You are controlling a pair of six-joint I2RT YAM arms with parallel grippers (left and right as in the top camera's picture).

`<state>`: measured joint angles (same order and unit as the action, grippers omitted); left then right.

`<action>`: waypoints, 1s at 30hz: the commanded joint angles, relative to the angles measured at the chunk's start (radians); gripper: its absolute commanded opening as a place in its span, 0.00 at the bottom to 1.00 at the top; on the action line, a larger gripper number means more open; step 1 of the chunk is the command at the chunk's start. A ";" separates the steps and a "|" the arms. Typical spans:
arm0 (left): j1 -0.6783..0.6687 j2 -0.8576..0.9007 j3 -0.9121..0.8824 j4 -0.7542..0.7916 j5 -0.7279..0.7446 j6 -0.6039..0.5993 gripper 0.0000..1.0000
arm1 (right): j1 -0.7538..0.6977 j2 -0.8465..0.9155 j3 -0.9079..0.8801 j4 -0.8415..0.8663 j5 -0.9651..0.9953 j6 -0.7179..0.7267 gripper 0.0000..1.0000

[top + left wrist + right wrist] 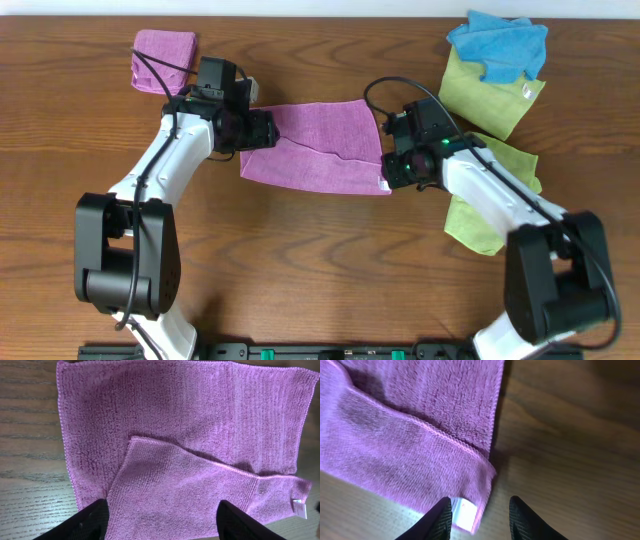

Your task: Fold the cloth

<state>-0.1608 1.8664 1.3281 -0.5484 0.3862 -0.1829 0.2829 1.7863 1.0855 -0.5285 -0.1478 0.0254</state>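
Now: we see cloth (320, 145) lengthwise | left fingers (92, 522) open over one end | right fingers (440, 520) open beside tag (462, 512), opposite end

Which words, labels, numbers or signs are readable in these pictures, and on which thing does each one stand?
No text can be read in any view.
White tag on the cloth: nothing legible in the left wrist view, blurred in the right wrist view.
Pale tag on a green cloth: too small to read.
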 commanded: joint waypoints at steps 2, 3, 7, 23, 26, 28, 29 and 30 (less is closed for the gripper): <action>0.001 0.010 0.000 0.004 0.006 0.004 0.71 | -0.008 0.047 -0.010 0.013 -0.040 -0.004 0.38; 0.002 0.010 0.000 0.004 0.006 0.004 0.71 | -0.008 0.050 -0.010 0.014 -0.040 -0.004 0.37; 0.002 0.010 0.000 0.005 0.003 0.004 0.71 | -0.008 0.052 -0.010 0.039 -0.040 -0.004 0.34; 0.002 0.010 0.000 0.008 -0.004 0.004 0.71 | -0.008 0.073 -0.010 0.078 -0.040 -0.004 0.12; 0.002 0.010 0.000 0.008 -0.005 0.004 0.71 | -0.008 0.073 -0.010 0.082 -0.040 -0.004 0.01; 0.002 0.010 0.000 0.007 -0.005 0.004 0.70 | -0.008 0.073 -0.010 0.084 -0.040 -0.004 0.02; 0.002 0.010 0.000 0.007 -0.005 0.004 0.70 | -0.008 0.073 -0.010 0.086 -0.040 -0.004 0.01; 0.002 0.010 0.000 0.007 -0.005 0.004 0.70 | -0.008 0.073 -0.010 0.087 -0.040 -0.004 0.01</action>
<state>-0.1608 1.8664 1.3281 -0.5415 0.3859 -0.1829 0.2829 1.8435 1.0824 -0.4469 -0.1799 0.0238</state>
